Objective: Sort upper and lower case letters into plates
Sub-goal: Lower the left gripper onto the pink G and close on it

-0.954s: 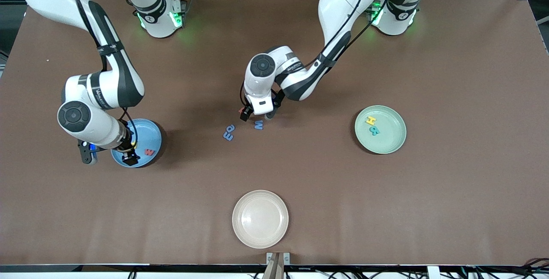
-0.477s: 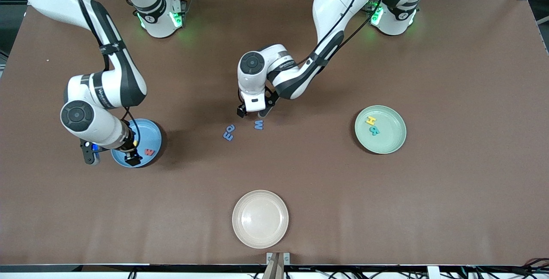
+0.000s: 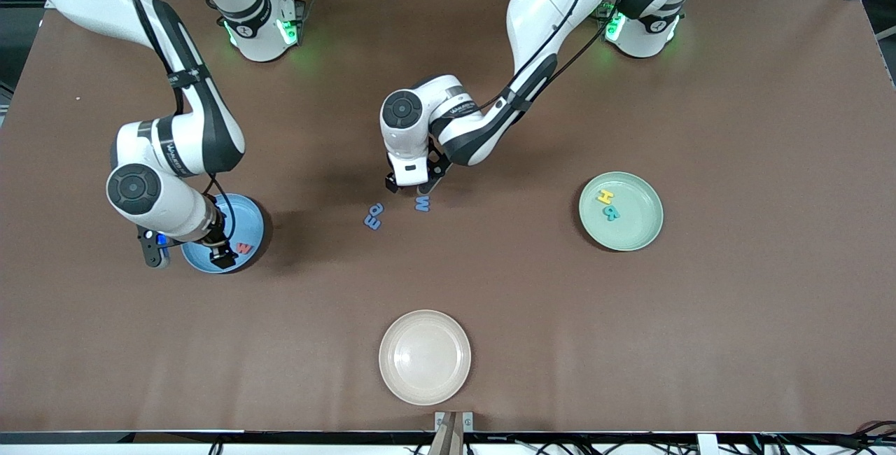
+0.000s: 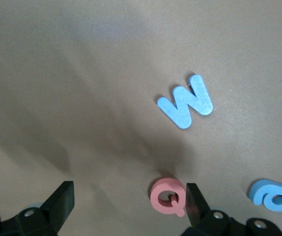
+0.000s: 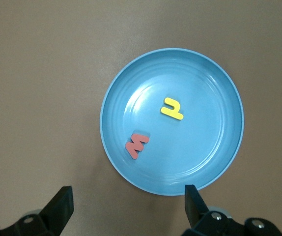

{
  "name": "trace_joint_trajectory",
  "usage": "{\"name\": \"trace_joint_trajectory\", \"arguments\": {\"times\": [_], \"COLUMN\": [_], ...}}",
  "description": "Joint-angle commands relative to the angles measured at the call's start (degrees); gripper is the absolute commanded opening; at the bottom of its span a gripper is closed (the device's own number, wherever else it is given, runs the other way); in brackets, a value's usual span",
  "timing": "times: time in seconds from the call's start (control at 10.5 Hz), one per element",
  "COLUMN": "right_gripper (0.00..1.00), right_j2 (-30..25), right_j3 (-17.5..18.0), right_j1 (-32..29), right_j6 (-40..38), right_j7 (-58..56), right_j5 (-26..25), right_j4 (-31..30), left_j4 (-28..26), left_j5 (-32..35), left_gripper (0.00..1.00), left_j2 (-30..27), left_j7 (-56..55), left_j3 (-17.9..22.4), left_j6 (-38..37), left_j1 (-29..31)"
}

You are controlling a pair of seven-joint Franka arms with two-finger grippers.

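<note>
My left gripper (image 3: 409, 187) (image 4: 129, 201) is open low over the middle of the table. A pink Q (image 4: 168, 196) lies between its fingers, close to one fingertip (image 4: 194, 199). A blue W (image 3: 422, 204) (image 4: 186, 102) and two more blue letters (image 3: 374, 216) (image 4: 273, 194) lie beside it. My right gripper (image 3: 217, 252) (image 5: 127, 206) is open and empty over the blue plate's (image 3: 252, 220) (image 5: 205, 147) edge. That plate holds a red letter (image 3: 243, 248) (image 5: 137, 144) and a yellow one (image 5: 172, 108). In the mint plate (image 3: 637, 231) lie a yellow H (image 3: 605, 197) and a teal letter (image 3: 612, 213).
A cream plate (image 3: 424, 357) with nothing in it sits near the table edge closest to the front camera. The brown table top (image 3: 735, 126) stretches bare toward the left arm's end.
My left gripper has shifted a little toward the right arm's end, onto the pink Q. The right gripper has crept slightly across the blue plate. Both stay open.
</note>
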Motion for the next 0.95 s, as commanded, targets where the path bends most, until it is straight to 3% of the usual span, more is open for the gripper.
{"name": "trace_joint_trajectory", "arguments": {"times": [0.0,0.29,0.57,0.86], "right_gripper": [1.0,1.0,1.0,1.0], "right_j2": [0.74,0.82,1.43,4.07], "right_j3": [0.05,0.05,0.05,-0.12], "right_j1": [-0.21,-0.21,-0.65,-1.26], "right_j6": [-0.95,-0.95,-0.95,-0.95], "right_j7": [-0.58,-0.58,-0.58,-0.67], "right_j5": [0.9,0.9,0.9,0.81], "right_j4": [1.61,1.79,2.58,5.56], "left_j4": [4.59,6.97,6.45,5.49], "left_j5": [-0.83,-1.44,-15.81,-23.82], "left_gripper": [1.0,1.0,1.0,1.0], "left_j2": [1.39,3.23,3.06,3.41], "left_j7": [1.82,3.31,2.79,7.87], "left_j3": [0.06,-0.2,0.67,0.58], "left_j6": [-2.72,-1.68,4.3,5.09], "left_j1": [-0.44,-1.06,0.69,4.12]}}
